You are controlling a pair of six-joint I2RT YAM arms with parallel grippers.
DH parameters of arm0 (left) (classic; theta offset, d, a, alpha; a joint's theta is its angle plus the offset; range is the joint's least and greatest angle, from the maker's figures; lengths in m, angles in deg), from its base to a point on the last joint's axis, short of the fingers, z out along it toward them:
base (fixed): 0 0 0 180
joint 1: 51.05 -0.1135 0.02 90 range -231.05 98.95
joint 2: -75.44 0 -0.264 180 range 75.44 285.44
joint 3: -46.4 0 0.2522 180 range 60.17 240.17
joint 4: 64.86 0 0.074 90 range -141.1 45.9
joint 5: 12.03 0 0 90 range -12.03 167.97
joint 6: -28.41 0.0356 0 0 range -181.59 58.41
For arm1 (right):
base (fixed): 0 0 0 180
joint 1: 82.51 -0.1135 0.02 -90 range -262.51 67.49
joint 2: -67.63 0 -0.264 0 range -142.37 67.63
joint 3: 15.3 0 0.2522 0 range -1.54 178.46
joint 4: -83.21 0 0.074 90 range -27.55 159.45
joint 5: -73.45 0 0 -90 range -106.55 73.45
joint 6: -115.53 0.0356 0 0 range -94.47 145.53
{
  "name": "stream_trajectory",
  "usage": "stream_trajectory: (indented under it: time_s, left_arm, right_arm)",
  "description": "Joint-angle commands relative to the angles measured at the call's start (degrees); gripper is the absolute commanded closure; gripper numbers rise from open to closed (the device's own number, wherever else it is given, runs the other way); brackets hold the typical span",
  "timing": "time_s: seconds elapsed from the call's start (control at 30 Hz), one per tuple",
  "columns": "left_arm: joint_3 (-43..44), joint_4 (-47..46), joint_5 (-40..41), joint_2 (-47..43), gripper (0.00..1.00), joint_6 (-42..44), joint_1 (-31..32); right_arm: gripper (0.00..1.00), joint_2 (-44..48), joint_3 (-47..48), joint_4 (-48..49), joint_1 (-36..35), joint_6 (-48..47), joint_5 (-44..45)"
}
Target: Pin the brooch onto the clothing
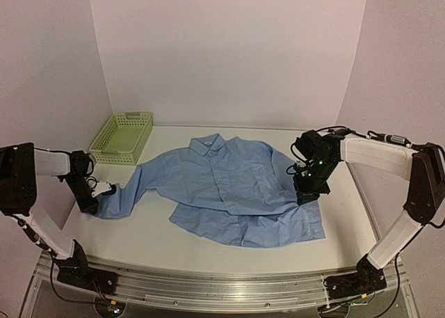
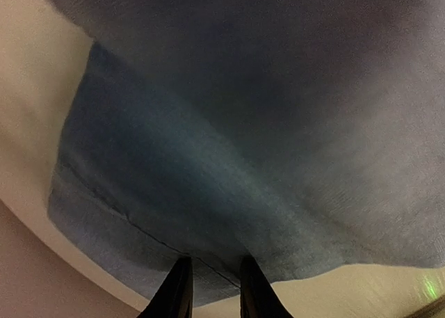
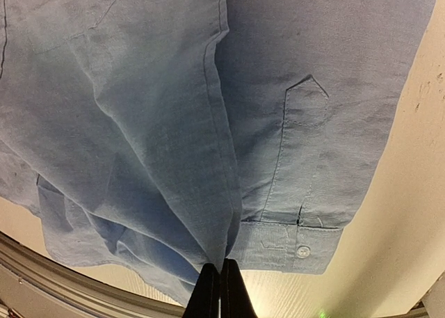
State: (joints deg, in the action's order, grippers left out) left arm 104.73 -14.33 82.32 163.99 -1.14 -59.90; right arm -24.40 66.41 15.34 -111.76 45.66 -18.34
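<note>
With my right claw (image 3: 221, 266) pinched on the shirt (image 1: 229, 186), my narrow left claw (image 2: 214, 262), grip unclear, could lose the sleeve (image 1: 135, 186) and rumple it.

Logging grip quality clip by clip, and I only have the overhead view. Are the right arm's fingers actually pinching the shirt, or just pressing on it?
Observer: In the right wrist view the right fingers are closed together, a fold of the shirt drawn into their tips.
Operator: Which part of it?
Observer: Beside a sleeve cuff, its white button facing that camera.
Operator: And the left fingers?
Observer: The left fingers stand slightly apart at the other sleeve's edge; whether they grip is unclear.
</note>
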Motion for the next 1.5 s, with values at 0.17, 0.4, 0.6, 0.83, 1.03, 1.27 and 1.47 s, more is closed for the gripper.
stream_trajectory:
  time_s: [0.17,0.4,0.6,0.83,1.03,1.27,1.47]
  left_arm:
    - [-1.69,-18.39,10.57,7.43,0.77,-2.92,-6.78]
    - [-0.16,-12.3,7.7,5.94,0.74,-3.74,-9.99]
    - [9.51,6.76,-12.4,-4.56,0.48,-1.47,-7.68]
    - [20.05,29.87,-31.44,-14.16,0.18,12.05,3.81]
    - [19.05,22.97,-32.74,-16.42,0.09,3.41,26.69]
    - [15.16,5.75,-17.7,-5.47,0.11,-4.29,51.16]
    - [15.2,-1.91,-13.44,4.73,0.16,-2.11,55.65]
  right_arm:
    - [1.0,2.26,-1.82,-1.29,1.94,-0.88,1.03]
    - [1.0,3.25,-3.96,-1.27,4.75,-2.75,-0.11]
    - [1.0,1.68,-2.6,-0.79,4.74,-4.17,-3.26]
    - [1.0,1.11,-2.27,-0.32,4.77,-4.32,-3.56]
    - [0.7,2.37,0.37,-1.24,4.77,-3.71,-1.88]
    - [0.43,-6.23,23.27,-2.73,4.81,-5.04,-1.06]
    - [0.39,-25.61,46.83,4.54,4.77,-6.17,0.61]
